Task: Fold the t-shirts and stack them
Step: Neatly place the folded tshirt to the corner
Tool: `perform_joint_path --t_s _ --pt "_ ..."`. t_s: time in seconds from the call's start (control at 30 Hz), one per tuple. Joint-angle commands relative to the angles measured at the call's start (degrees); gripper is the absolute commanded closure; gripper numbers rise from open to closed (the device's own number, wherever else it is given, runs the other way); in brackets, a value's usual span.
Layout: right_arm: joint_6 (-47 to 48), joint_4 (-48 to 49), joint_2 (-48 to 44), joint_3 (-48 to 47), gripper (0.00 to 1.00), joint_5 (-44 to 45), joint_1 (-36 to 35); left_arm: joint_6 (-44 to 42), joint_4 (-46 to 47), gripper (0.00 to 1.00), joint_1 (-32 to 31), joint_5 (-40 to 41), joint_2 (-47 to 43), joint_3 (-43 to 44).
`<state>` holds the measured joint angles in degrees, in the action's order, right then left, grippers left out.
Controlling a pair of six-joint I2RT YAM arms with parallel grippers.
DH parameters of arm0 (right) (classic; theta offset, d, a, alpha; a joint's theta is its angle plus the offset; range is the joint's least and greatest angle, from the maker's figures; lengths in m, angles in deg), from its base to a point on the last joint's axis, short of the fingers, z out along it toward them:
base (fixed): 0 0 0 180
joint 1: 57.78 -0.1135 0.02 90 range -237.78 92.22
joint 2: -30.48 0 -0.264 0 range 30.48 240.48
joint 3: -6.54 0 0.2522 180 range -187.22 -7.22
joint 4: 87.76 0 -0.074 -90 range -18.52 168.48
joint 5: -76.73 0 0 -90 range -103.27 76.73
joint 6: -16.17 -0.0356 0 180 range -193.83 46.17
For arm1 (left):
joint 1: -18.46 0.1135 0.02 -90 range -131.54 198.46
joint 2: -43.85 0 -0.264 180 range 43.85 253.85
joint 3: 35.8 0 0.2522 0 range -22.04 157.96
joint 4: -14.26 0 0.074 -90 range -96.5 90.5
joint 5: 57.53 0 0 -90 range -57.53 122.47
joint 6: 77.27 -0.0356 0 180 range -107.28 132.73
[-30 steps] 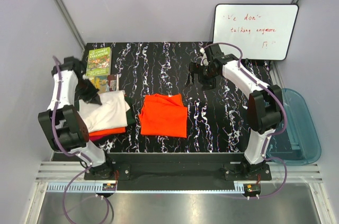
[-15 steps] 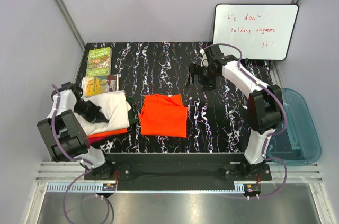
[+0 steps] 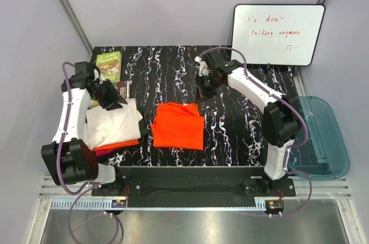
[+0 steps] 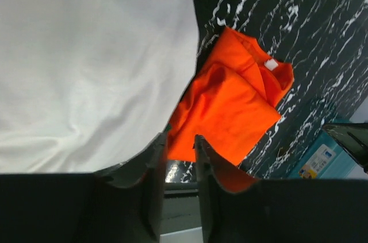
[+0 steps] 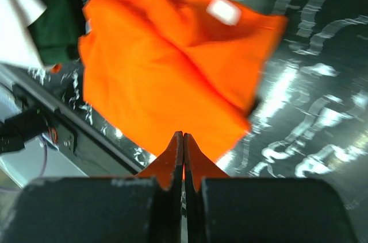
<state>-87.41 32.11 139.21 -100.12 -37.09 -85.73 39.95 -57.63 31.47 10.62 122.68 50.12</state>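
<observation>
R hand (image 3: 203, 80) shifted left, orange tee (image 3: 178, 125) collar-far

The left fingers (image 4: 152, 185) swung to the white t-shirt's (image 3: 115, 123) far edge; the right fingers (image 5: 172, 162) shifted left.

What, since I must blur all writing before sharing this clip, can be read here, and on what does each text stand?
"We don't": red handwriting, top line of the whiteboard; first letter unclear.
"talking anymore": second line of that board; the small mark below is unreadable.
Cover print on the green book: title partly readable, ending in "Treehouse".
White neck tag of the orange t-shirt: no readable print.
</observation>
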Motion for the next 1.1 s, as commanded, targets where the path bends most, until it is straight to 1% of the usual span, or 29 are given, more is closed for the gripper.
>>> perform_joint_path --t_s 0.0,0.07,0.1,0.13,0.17,0.27,0.43,0.57,0.67,0.9,1.07 --pt "2.95 -3.46 3.33 -4.48 1.0 -1.58 -5.27 0.81 2.84 0.55 -6.5 1.8 1.76 -0.53" --pt "3.47 -4.6 5.52 -5.44 1.0 -2.55 -7.47 0.38 3.11 0.46 -10.18 3.12 3.78 0.34" --pt "3.74 -5.04 6.23 -5.79 1.0 -2.64 -8.08 0.2 3.2 0.34 -11.33 3.65 4.57 0.7" --pt "4.09 -5.57 8.15 -6.41 1.0 -3.08 -9.22 0.03 3.2 0.3 -12.48 3.91 5.45 1.14" --pt "4.35 -6.1 9.04 -6.59 1.0 -3.43 -9.58 -0.76 3.28 0.27 -14.92 4.0 6.42 1.66" --pt "5.23 -7.94 12.12 -6.5 1.0 -4.66 -10.55 -1.47 3.2 0.19 -19.33 4.53 10.55 4.03" --pt "5.23 -11.11 16.16 -7.11 1.0 -2.12 -10.55 -2.35 2.76 0.15 -26.01 5.76 16.88 9.48" --pt "4.62 -14.01 18.62 -8.17 1.0 2.53 -10.46 -2.88 1.71 0.14 -29.62 6.99 21.1 13.78" --pt "3.75 -15.24 19.94 -8.96 1.0 6.05 -10.55 -2.96 1.35 0.14 -31.47 7.78 23.99 15.37" --pt "2.07 -16.12 23.1 -10.11 1.0 13.08 -9.94 -3.14 0.91 0.13 -33.05 9.8 25.68 14.59" --pt "0.76 -15.95 22.93 -7.91 1.0 15.46 -7.57 -3.23 0.74 0.13 -34.02 11.03 25.41 12.05"
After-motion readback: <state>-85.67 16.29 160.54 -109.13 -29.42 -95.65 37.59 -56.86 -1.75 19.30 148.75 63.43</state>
